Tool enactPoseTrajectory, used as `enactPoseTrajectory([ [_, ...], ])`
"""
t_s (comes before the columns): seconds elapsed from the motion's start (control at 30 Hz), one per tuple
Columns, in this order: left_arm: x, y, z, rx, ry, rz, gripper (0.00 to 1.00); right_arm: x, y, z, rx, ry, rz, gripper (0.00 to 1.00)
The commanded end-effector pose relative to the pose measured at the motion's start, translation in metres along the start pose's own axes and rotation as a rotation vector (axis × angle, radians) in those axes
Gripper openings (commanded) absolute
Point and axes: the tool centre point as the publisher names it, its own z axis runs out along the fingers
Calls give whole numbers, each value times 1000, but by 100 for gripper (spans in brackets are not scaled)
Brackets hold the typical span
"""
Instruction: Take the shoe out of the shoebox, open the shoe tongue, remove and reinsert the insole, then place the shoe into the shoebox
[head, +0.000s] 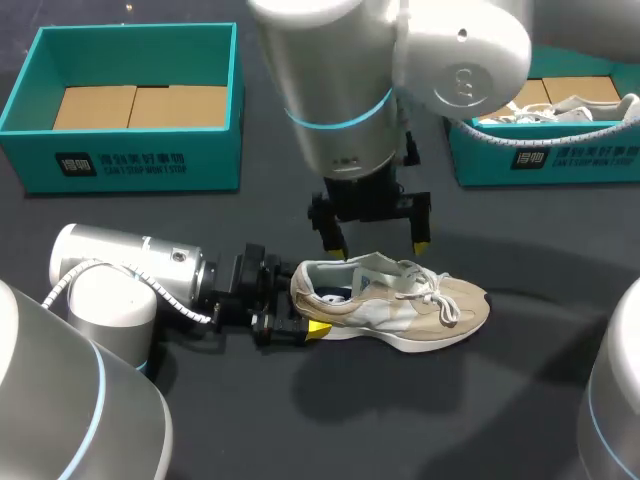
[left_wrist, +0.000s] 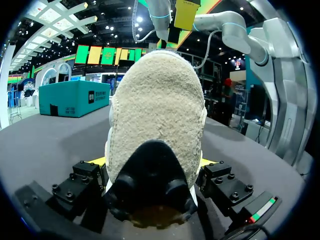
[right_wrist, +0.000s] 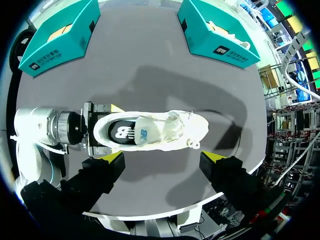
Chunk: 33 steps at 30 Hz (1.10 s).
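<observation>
I see a dark grey table (head: 400, 420). At its far edge stand the left shoebox (head: 130, 160) and the right shoebox (head: 550, 160), both teal, open and well apart. A beige sneaker (head: 400, 300) sits sole-down nearer me.

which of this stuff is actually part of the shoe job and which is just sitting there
Part of the job: beige lace-up sneaker; dark insole inside it; empty teal cardboard shoebox; left gripper, shut on the heel; right gripper, open above the sneaker.

Probably lying about: second teal shoebox; white shoe in it.
</observation>
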Motion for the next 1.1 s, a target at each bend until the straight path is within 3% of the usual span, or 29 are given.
enactPoseTrajectory([
  [0.03,3,3,0,0,-3,0,0,37,-13,2,-13,-103,219,100],
  [0.23,3,3,0,0,-3,0,0,37,-13,2,-13,-103,219,100],
  [0.47,3,3,0,0,-3,0,0,57,-10,30,-24,-206,357,100],
  [1.1,3,3,0,0,-3,0,0,43,2,66,-120,-286,514,100],
])
